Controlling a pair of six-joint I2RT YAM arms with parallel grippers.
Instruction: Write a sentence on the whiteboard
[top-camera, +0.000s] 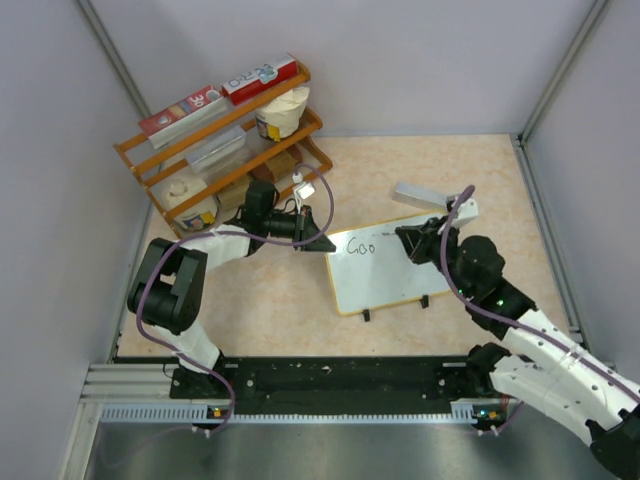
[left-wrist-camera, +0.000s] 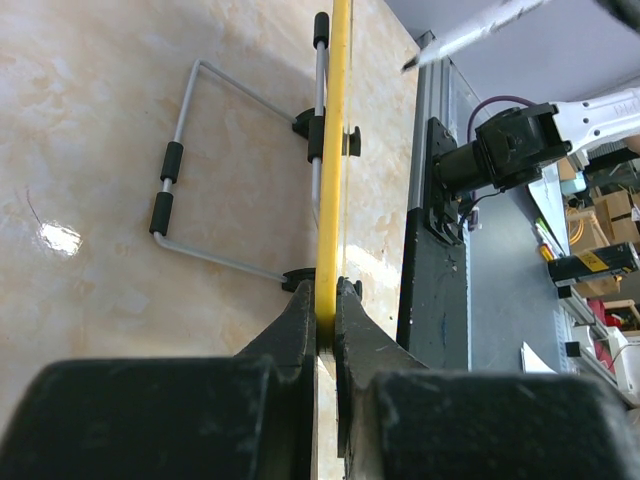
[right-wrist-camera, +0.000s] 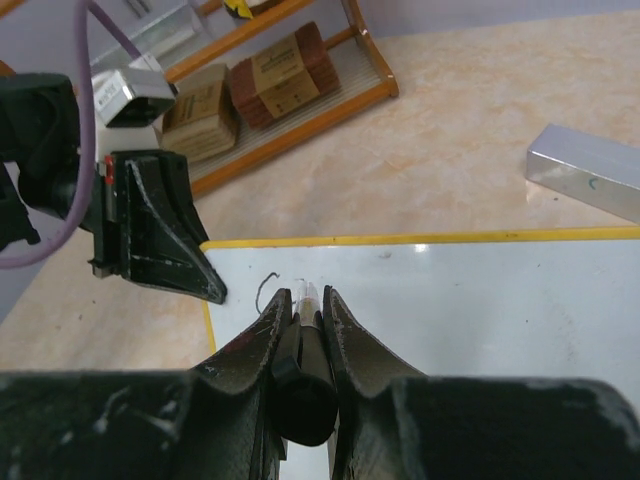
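We saw the whiteboard (top-camera: 385, 282) on the table between both arms, its long axis running left to right and its right end slightly farther away. The left gripper (left-wrist-camera: 322, 300) pinched its left edge. The right gripper (right-wrist-camera: 304, 296) squeezed a black marker (right-wrist-camera: 303, 375) pointing leftward, its tip clear of the board just right of the sentence (top-camera: 360, 245), which read "Goo".

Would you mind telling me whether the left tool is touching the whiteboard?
Touching. The left wrist view shows the left tool shut on the whiteboard at its yellow edge, with both fingers pressed against it.
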